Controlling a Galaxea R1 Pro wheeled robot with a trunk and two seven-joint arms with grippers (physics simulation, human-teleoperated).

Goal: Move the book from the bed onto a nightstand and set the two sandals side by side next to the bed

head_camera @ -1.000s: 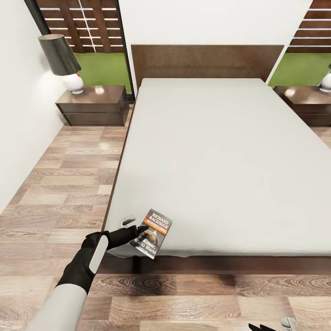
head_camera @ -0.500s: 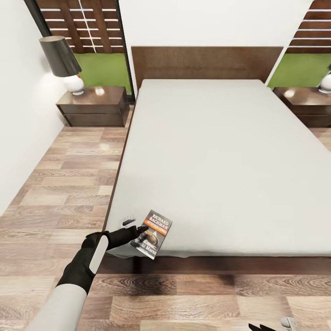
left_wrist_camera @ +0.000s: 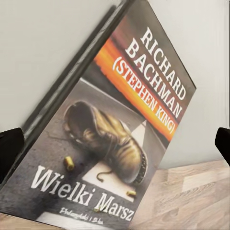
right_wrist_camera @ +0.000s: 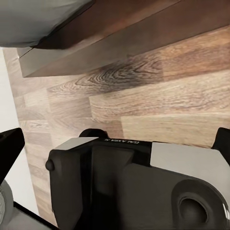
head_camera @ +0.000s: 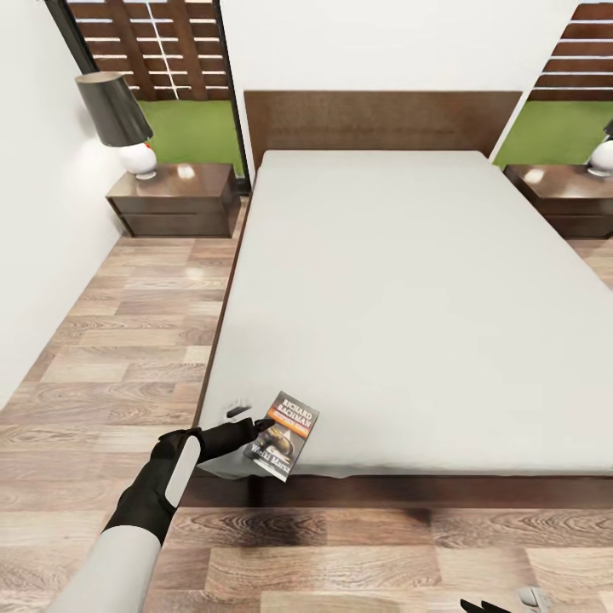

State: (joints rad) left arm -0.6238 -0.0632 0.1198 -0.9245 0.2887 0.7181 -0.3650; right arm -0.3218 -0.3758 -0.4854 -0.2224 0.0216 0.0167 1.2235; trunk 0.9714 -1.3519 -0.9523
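Here, left end effector (head_camera: pixel 255 430) open over the book (head_camera: pixel 283 435) at the bed (head_camera: pixel 409 298) corner, right end effector's grip state unreadable.

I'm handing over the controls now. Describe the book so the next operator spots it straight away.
Find the big bed with the grey mattress; go to its near corner on the robot's left side. The book sits there at the mattress edge, by the left gripper: a thin dark paperback with an orange band and white "RICHARD BACHMAN" lettering.
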